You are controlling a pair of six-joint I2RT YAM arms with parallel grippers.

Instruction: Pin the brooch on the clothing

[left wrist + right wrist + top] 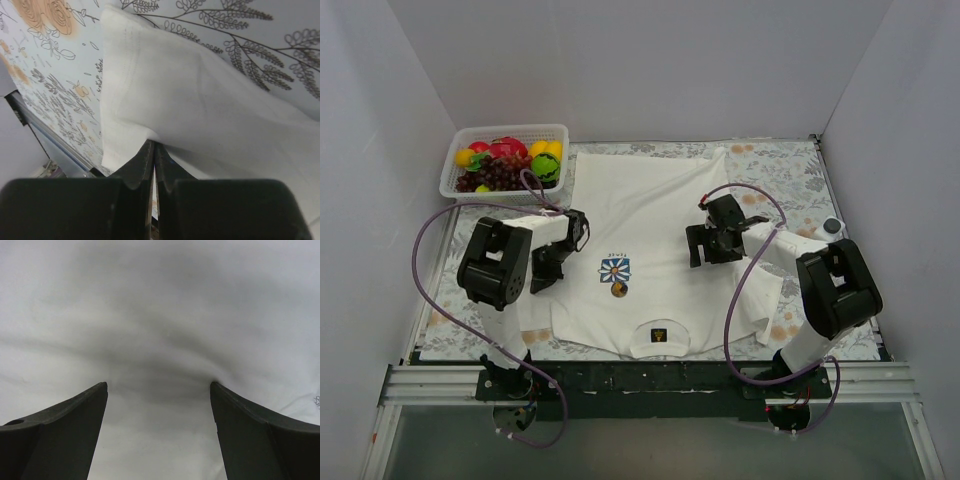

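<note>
Brooch prob. on T-shirt chest; L gripper pressed together at sleeve, R gripper spread. Next: retreat w/o tugging.

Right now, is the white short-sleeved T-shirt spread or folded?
Spread: the white short-sleeved T-shirt lies open, front up, blue-and-white flower emblem showing.

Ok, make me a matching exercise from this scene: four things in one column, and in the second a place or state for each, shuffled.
Things:
1. left pincer
2. right pincer
3. fruit basket
4. neck label

Places or states:
A. far left corner of the table
B. open, over the T-shirt
C. at the collar, on the side nearest the arm bases
D. shut, tips at a sleeve edge

Pairs: 1-D, 2-B, 3-A, 4-C
</note>
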